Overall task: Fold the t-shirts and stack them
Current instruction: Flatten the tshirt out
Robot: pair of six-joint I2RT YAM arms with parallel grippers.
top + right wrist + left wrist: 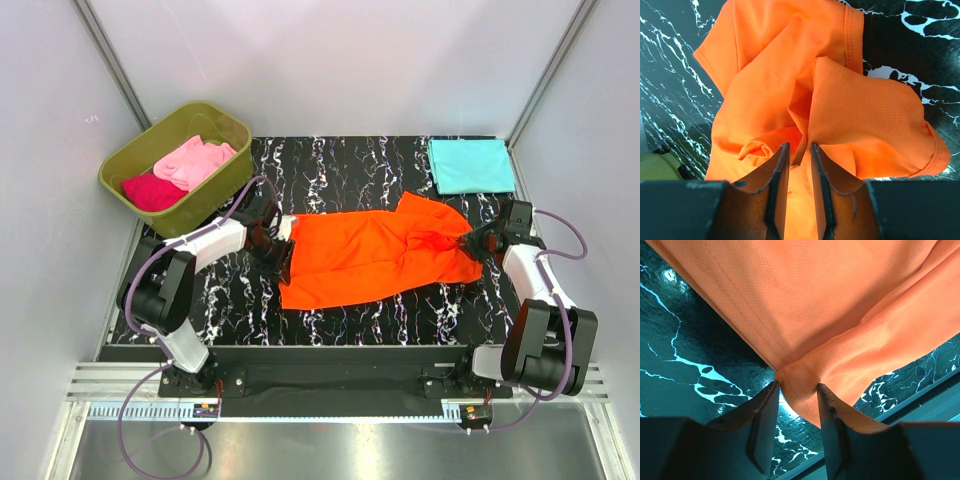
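Orange t-shirt [370,255] lay stretched across the middle of the black marbled table [330,165], with a part-open gripper at each end. At its left end the left gripper [280,240] was part open around the cloth. In the left wrist view that gripper [797,387] had a corner of the orange t-shirt [840,305] loose between its two parted fingers [765,415], just where a stitched edge came down to the fingertips. At the right end the right gripper [470,240] was also still part open at the shirt. In the right wrist view the gripper [797,146] had its fingers [777,185] close together with a raised fold of the orange t-shirt [865,115] between them, not yet pinched, and the fabric was bunched and creased around the fingertips.

Four t-shirts were in view. One was the orange one. One teal t-shirt [470,165] lay folded flat at the upper right of the table, apart from the orange one. One light pink t-shirt [195,160] and one magenta t-shirt [152,190] lay side by side inside the single olive-green tub [225,190] at the upper left. Two grippers were at work.

The orange shirt's long axis ran left to right across the top view, rising slightly toward the right. Its broad, flatter end pointed left and its narrower, crumpled end pointed right.
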